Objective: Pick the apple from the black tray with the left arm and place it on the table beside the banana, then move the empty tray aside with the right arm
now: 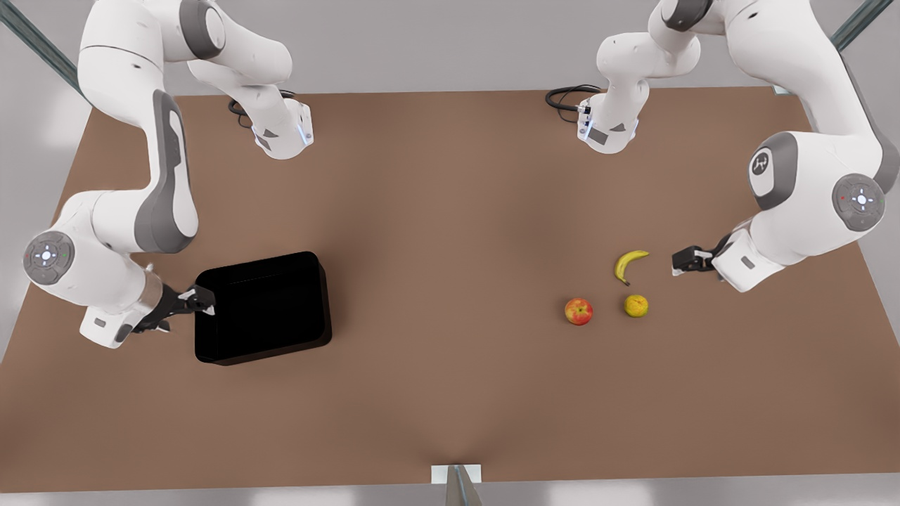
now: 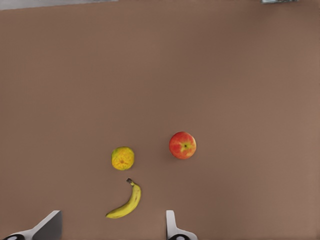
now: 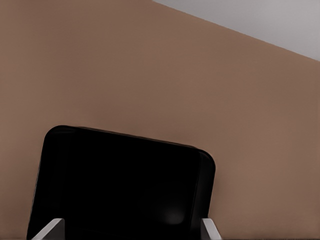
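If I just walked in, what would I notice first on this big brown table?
The shiny black tray on the front view's left stands out, empty, with the right claw at its edge. On the front view's right a red apple, a curved banana and a round yellow fruit lie apart on the table. The left claw is beside the banana, open and holding nothing.

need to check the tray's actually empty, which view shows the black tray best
The front view: the whole black tray shows from above, no fruit inside, the right gripper at its edge. The right wrist view has the tray closer but cut off. The left wrist view faces the fruits.
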